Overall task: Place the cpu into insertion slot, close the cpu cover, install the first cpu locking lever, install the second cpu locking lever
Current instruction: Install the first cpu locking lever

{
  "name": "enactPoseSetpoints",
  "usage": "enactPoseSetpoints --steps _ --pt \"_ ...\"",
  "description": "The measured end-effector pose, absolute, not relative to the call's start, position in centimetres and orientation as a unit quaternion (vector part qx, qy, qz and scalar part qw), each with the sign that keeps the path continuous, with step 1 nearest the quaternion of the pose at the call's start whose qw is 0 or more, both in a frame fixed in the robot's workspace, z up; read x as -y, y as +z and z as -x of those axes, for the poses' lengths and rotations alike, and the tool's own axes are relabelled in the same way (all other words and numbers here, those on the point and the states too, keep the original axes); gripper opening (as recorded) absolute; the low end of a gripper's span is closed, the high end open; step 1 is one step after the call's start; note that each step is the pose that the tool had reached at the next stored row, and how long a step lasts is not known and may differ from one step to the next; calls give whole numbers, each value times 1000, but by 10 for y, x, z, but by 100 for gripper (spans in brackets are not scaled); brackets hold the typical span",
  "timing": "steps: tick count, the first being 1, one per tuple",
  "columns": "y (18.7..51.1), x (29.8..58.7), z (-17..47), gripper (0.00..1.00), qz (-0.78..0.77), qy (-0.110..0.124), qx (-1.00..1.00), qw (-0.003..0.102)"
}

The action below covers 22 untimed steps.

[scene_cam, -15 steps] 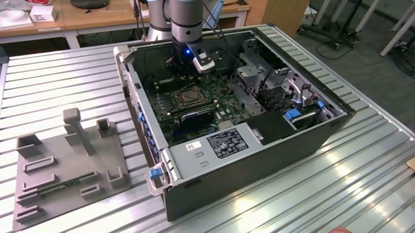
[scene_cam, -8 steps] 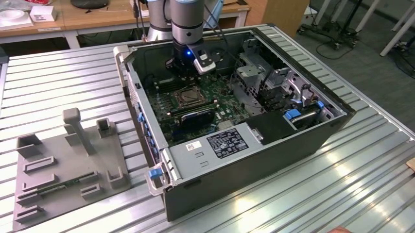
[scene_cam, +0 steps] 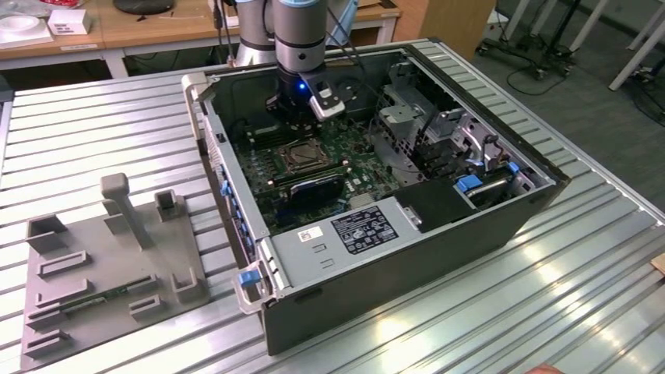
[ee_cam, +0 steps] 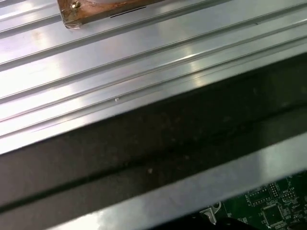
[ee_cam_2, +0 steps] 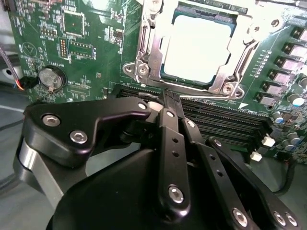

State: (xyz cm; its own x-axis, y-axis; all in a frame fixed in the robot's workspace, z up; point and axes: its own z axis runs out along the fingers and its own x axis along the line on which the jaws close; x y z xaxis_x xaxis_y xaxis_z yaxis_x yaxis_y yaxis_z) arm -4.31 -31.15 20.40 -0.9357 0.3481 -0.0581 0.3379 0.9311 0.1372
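— Status of the gripper (ee_cam_2: 171,97)?
— Pressed together. Black fingers (ee_cam_2: 168,139) flush side by side in the second wrist view, nothing seen pinched between them. Hovers inside the open computer case (scene_cam: 416,257), just above the green motherboard (scene_cam: 353,156).
— And the chip?
— Seated. The cpu (ee_cam_2: 199,43) in the insertion slot (scene_cam: 286,158), pale face glaring bright through the window of the cpu cover (ee_cam_2: 147,43). Cover lying flat over it, silvery frame on every side.
— Where from the gripper?
— Going by the exterior view, slot at about six o'clock from the gripper, near but apart. No contact with cover or chip. Fingertips seen against the long black memory slots (ee_cam_2: 220,117), which run just beside the socket's edge.
— Locking levers?
— Cannot tell whether latched. Thin metal rods along the frame's sides, ends too hard to make out.
— Anything else around?
— Coin battery (ee_cam_2: 52,79) on the board, well apart from the socket. Grey fixture plate (scene_cam: 104,273) on the ribbed metal table (scene_cam: 519,312), at about eight o'clock from the case in the exterior view. Brownish block (ee_cam: 96,7) lying on the table's ribs in the first wrist view, beyond the case's dark wall.
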Motion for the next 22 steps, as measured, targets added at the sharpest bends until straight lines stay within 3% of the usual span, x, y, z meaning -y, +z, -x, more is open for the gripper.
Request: enactPoseSetpoints --steps 22 --pt "203 310 45 10 -220 69 -972 44"
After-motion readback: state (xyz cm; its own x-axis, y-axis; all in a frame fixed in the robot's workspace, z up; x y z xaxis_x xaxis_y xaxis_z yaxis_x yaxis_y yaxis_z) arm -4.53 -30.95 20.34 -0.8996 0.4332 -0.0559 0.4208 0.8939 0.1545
